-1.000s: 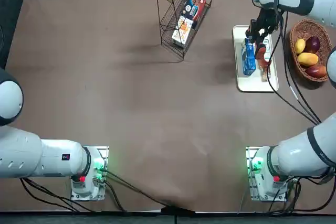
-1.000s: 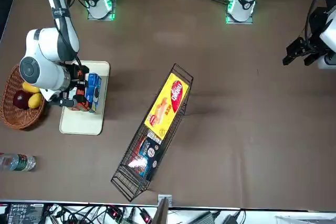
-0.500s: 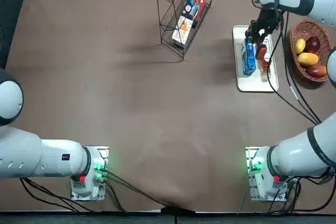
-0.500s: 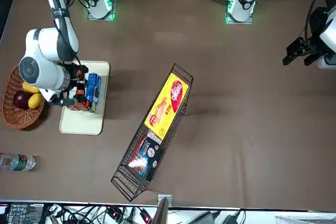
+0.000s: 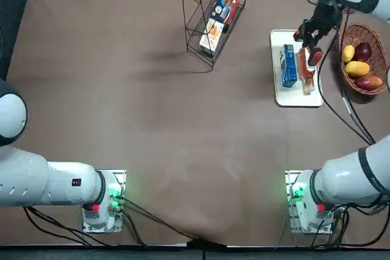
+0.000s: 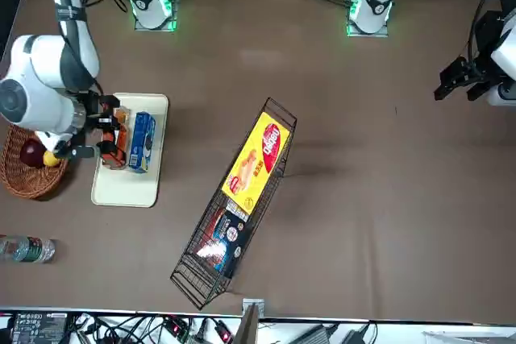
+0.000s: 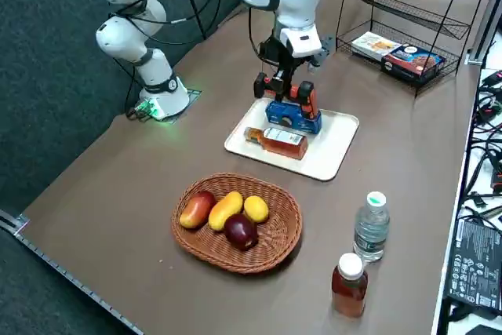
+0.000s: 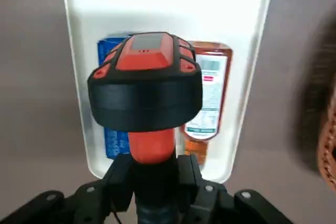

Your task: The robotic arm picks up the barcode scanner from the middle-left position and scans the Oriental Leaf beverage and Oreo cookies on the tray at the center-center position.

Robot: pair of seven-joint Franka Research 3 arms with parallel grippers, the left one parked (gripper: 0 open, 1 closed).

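Note:
My right gripper [image 5: 308, 35] is shut on the barcode scanner [image 5: 315, 56], a black device with a red-orange handle. It hangs over the far, basket-side part of the white tray [image 5: 297, 98]. In the wrist view the scanner [image 8: 145, 86] fills the middle, its handle clamped between my fingers [image 8: 118, 174]. Below it on the tray [image 8: 168, 3] lie the blue Oreo cookies [image 8: 112, 141] and the amber Oriental Leaf beverage [image 8: 208, 97], side by side. From the right side I see the gripper [image 7: 284, 76] above the Oreo cookies [image 7: 294, 115] and the bottle [image 7: 278, 140].
A wicker basket [image 5: 373, 45] of fruit sits right beside the tray. A tilted wire rack [image 5: 213, 16] with snack boxes stands at the far middle. A clear water bottle [image 7: 370, 227] and a small amber bottle [image 7: 348, 284] stand beyond the basket.
My right gripper, still holding the scanner, has moved off the tray's middle toward the basket side and the table's far edge. The cookies and bottle now show more.

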